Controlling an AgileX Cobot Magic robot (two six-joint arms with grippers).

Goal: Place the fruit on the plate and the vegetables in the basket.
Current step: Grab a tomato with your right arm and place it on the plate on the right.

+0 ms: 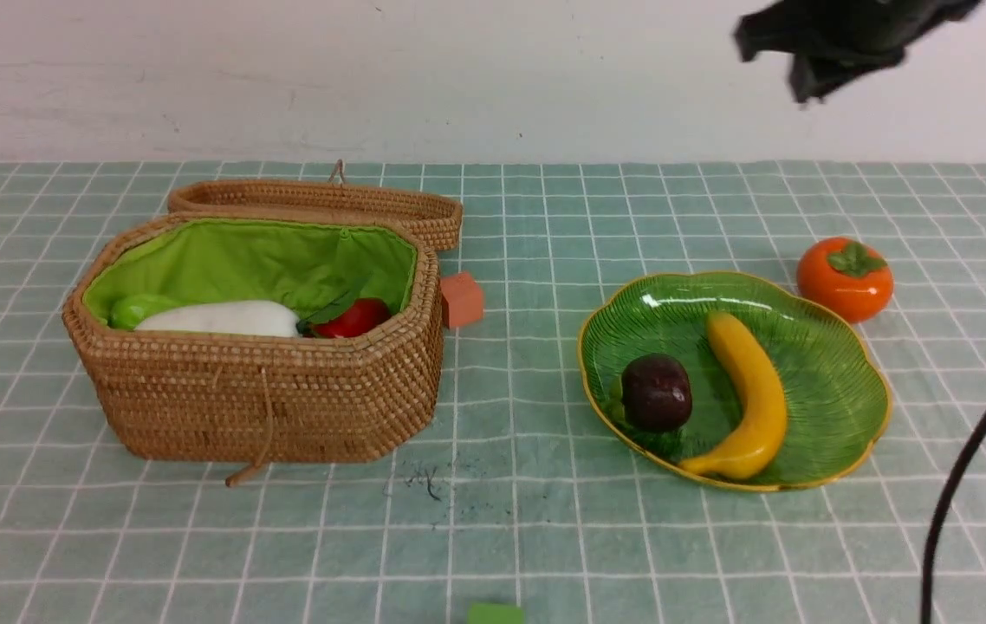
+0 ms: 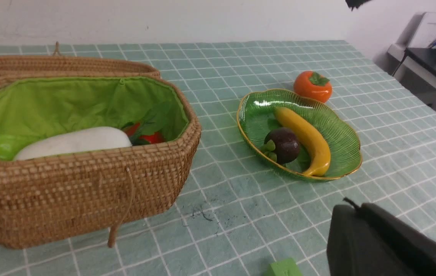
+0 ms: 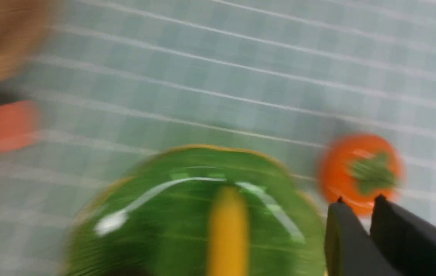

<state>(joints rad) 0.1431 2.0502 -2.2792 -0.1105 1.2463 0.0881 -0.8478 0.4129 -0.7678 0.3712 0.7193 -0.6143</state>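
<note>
One fruit is off the dish, and that is the whole story here. Starting far left, the left pincer (image 2: 359,216) is closed on nothing and sits high. The basket (image 1: 259,407) is ahead of it and to its right. Inside lie the green gourd (image 1: 136,309), the white radish (image 1: 220,319) and the red bell pepper (image 1: 356,317), with green leaves (image 1: 324,310) beside it; the carrot itself is hidden.

Past the small orange block (image 1: 462,299) comes the plate (image 1: 831,373), carrying the mangosteen (image 1: 656,392) and the banana (image 1: 749,399). Now the persimmon (image 1: 845,279): it is on the cloth (image 1: 545,520), just beside the plate's rim. From the right pincer (image 3: 359,202), hanging high, it lies below and just beyond the fingertips. Those fingers (image 3: 346,237) stand nearly together with a thin slit between them and nothing held, but the blur stops me calling them fully closed.

My read is that this toy is hard, light and glossy, so it is likely slippery and ready to roll. The best hold looks to be from above, across its widest girth beneath the leaf cap, with the jaws spread wide first.
</note>
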